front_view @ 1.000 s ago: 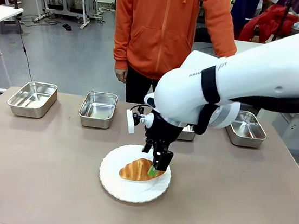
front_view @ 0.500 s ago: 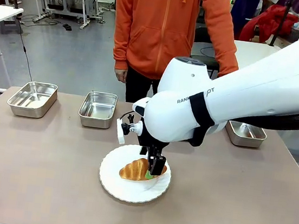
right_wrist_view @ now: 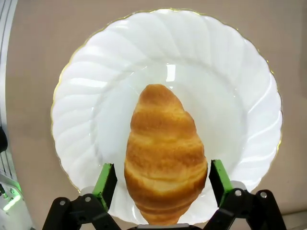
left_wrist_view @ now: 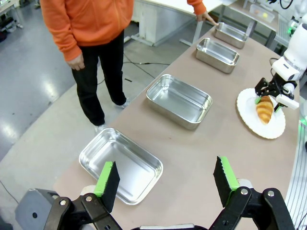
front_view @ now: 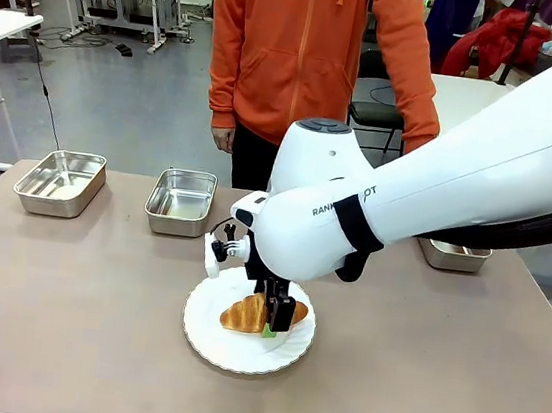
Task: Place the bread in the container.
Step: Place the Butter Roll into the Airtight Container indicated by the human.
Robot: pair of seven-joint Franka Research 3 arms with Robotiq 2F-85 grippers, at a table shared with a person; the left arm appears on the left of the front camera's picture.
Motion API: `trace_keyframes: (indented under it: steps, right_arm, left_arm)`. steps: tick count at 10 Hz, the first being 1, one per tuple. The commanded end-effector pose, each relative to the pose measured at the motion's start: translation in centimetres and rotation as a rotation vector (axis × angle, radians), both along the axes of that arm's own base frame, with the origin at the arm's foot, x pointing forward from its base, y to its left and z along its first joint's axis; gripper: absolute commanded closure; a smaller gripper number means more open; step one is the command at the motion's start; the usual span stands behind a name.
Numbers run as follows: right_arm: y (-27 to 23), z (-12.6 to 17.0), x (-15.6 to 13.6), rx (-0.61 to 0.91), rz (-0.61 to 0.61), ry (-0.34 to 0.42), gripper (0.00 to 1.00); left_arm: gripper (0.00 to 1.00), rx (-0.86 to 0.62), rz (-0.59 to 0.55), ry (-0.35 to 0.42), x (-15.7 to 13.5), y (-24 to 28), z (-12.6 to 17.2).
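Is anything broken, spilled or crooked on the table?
No, nothing stands out. The croissant lies whole on the white plate, between the open fingers of the right claw. The shiny pans sit upright in a neat row, with no spills showing.

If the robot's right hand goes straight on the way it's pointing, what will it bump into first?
Probably the golden-brown crescent croissant. It lies straight ahead between the right hand's open fingers, on the round white scalloped plate.

Golden-brown croissant (right_wrist_view: 164, 153) flat on white plate (right_wrist_view: 240, 72); empty steel pans (front_view: 180, 200) in row beyond.
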State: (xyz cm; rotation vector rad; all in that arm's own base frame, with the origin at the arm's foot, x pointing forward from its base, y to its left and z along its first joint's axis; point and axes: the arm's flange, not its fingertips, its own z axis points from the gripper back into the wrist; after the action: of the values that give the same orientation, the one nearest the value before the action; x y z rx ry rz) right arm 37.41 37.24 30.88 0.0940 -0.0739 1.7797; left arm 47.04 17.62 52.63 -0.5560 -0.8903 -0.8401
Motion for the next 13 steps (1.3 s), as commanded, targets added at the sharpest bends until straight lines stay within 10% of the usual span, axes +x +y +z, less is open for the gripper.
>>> trace_keyframes:
  steps: [1, 4, 7, 8, 9, 10, 13]
  right_arm:
    - [1.49, -0.87, -0.11, -0.04, -0.022, -0.017, 0.0]
    - [1.44, -1.17, -0.35, -0.035, -0.025, -0.053, 0.0]
    - [1.39, -0.89, -0.4, -0.042, -0.042, -0.071, 0.4]
    - [1.35, -0.76, -0.34, -0.041, -0.045, -0.074, 0.25]
    - [1.29, -0.59, -0.29, -0.04, -0.046, -0.073, 0.6]
    - [1.11, -0.31, -0.22, -0.072, -0.047, -0.052, 0.41]
    - [0.98, -0.87, -0.05, -0.032, -0.023, -0.04, 0.41]
  left_arm:
    - [0.0, -0.003, -0.003, -0.006, -0.11, -0.03, 0.29]
    - [0.0, -0.003, -0.003, -0.006, -0.11, -0.03, 0.29]
    - [0.0, -0.003, -0.003, -0.006, -0.11, -0.03, 0.29]
    - [0.0, -0.003, -0.003, -0.006, -0.11, -0.03, 0.29]
    - [0.0, -0.003, -0.003, -0.006, -0.11, -0.03, 0.29]
    - [0.0, -0.003, -0.003, -0.006, -0.11, -0.03, 0.29]
    - [0.0, -0.003, -0.003, -0.006, -0.11, -0.03, 0.29]
